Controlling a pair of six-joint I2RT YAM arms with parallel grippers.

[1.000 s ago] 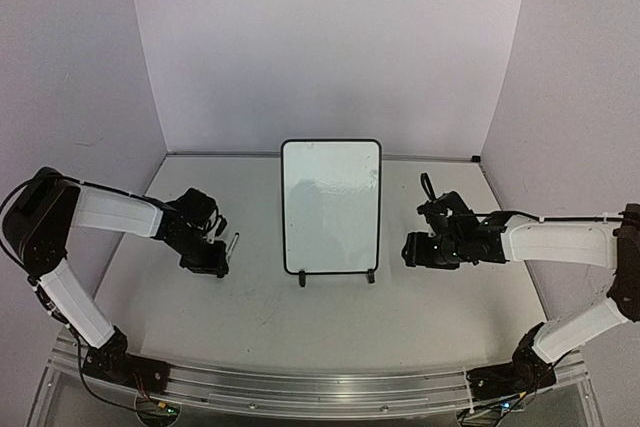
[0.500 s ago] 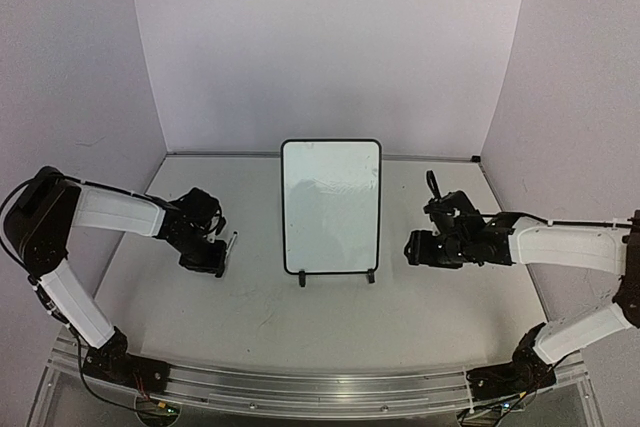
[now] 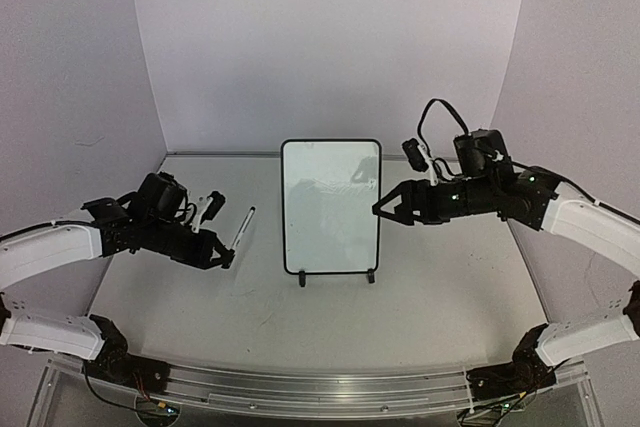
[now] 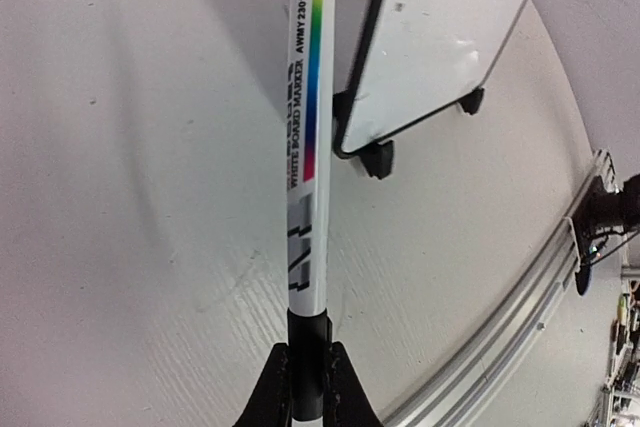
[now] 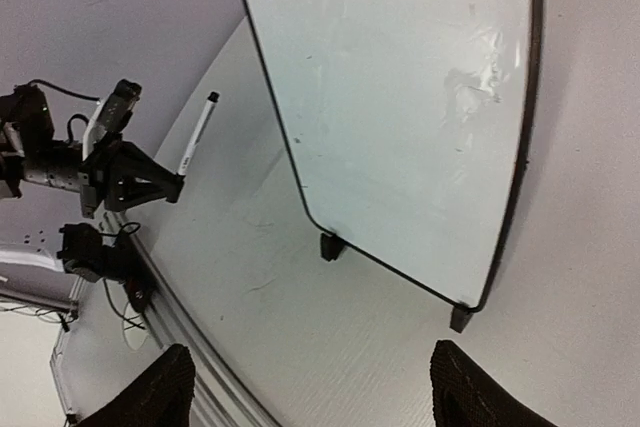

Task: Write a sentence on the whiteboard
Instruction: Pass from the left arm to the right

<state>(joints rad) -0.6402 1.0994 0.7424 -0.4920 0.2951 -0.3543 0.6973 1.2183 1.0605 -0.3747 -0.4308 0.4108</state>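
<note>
The whiteboard [image 3: 331, 205] stands upright on two black feet at the table's middle; its surface is blank and no sentence shows on it. It also shows in the left wrist view [image 4: 440, 37] and the right wrist view [image 5: 400, 107]. My left gripper [image 3: 226, 258] is shut on the black end of a white whiteboard marker [image 3: 240, 229] with a rainbow stripe [image 4: 308, 137]; the marker is held above the table, left of the board, pointing up and away. My right gripper [image 3: 383, 210] is open and empty, raised next to the board's right edge, its fingertips [image 5: 165, 387] wide apart.
Grey walls enclose the table on three sides. An aluminium rail [image 3: 320, 387] runs along the near edge with both arm bases on it. A black cable loops above the right wrist [image 3: 435, 117].
Both arms have lifted off the table. My left gripper has raised the marker, still to the left of the board. My right gripper rose and moved left to the board's right edge.
</note>
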